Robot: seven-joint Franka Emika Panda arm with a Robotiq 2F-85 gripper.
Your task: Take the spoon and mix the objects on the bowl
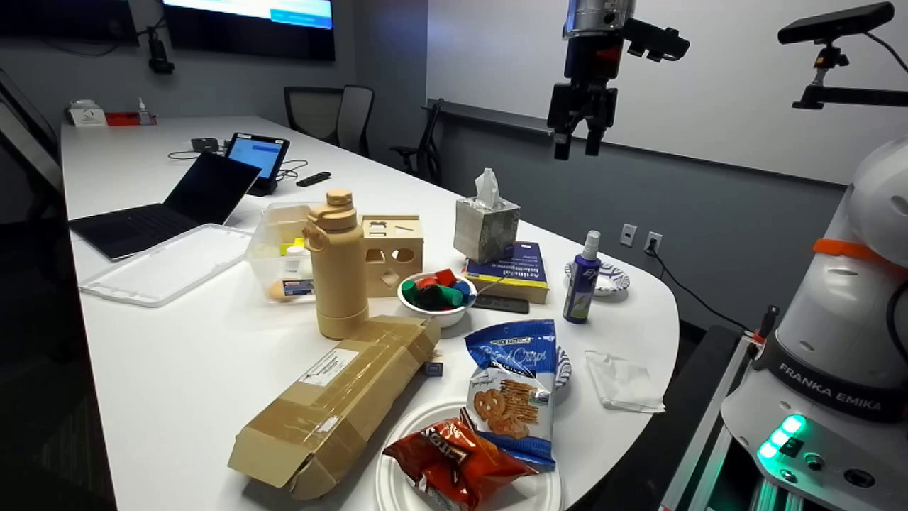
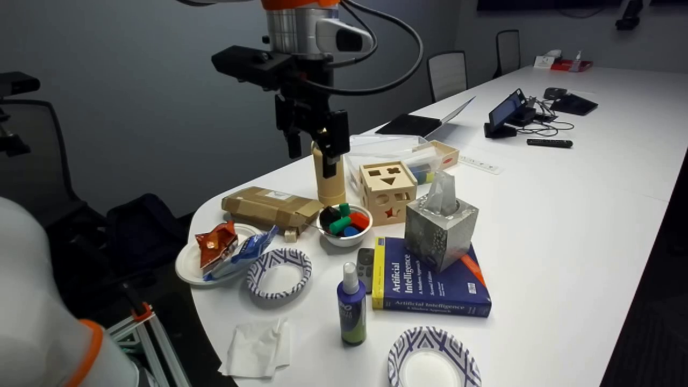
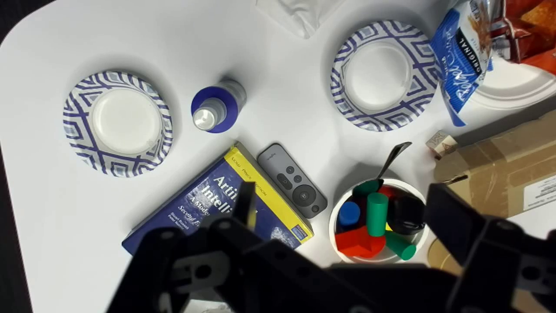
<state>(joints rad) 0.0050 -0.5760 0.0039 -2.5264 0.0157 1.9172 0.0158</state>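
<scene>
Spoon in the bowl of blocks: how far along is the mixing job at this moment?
Done: the blocks already sit in the white bowl; no stirring is under way. In hand: nothing; the gripper hangs open and empty, clear of the spoon, whose handle juts over the bowl's rim. Left, as I judge it: grasping that handle and stirring the blocks.

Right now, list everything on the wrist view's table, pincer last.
Bowl: one, white, lower right
Pieces: several, mixed colours, in bowl
Spoon: one, dark, across bowl rim
Remote: one, grey, beside book
Book: one, blue, lower left
Sprayer: one, purple, near book
Dishes: two, patterned purple, flanking sprayer
Napkin: one, white, top edge
Snack bags: two, blue and red, upper right
Plate: one, white, partly under bags
Carton: one, brown, right edge
Cube: one, tan, beside carton
Flask: one, tan, beside bowl
Tissue box: one, silver, bottom edge, mostly hidden
Pincer: one, black, bottom, open
</scene>
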